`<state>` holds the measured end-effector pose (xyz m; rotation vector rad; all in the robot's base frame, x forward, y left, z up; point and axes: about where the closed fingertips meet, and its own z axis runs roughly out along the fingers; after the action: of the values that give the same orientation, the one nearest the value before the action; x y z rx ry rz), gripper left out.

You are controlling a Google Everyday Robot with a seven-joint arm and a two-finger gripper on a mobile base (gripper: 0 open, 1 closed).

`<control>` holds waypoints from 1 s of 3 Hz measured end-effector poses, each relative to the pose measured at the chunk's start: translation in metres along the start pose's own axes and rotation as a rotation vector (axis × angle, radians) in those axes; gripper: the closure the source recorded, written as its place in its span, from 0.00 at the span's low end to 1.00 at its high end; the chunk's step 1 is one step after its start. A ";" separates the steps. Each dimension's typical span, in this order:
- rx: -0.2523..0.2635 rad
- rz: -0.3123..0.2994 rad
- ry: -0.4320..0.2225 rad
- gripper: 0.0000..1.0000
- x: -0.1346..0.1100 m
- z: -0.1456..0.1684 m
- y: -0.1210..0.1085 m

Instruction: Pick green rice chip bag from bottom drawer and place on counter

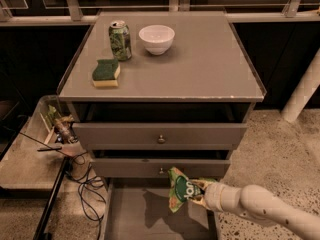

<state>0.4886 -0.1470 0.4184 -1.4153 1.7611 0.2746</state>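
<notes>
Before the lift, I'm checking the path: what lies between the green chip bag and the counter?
Camera view: two knobbed grey-brown drawer fronts. The gripper, low right over the bottom drawer, grips the crinkled shiny green rice chip bag.

The counter fills the upper middle of the frame. On its left rear part stands a can, with a bowl just to its right. A sponge lies in front of the can, near the left edge. Below the counter sit two upper drawers, and under them the bottom drawer is pulled out toward the lower edge of the frame. The arm enters from the lower right. Its gripper grips the rice chip bag above the drawer floor, in front of the middle drawer. Cables lie on the floor at lower left.
</notes>
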 end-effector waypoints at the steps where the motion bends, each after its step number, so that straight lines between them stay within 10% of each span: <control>1: 0.046 -0.055 0.037 1.00 -0.041 -0.055 -0.017; 3: 0.061 -0.125 0.023 1.00 -0.077 -0.090 -0.014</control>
<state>0.4596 -0.1543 0.5342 -1.4824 1.6779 0.1372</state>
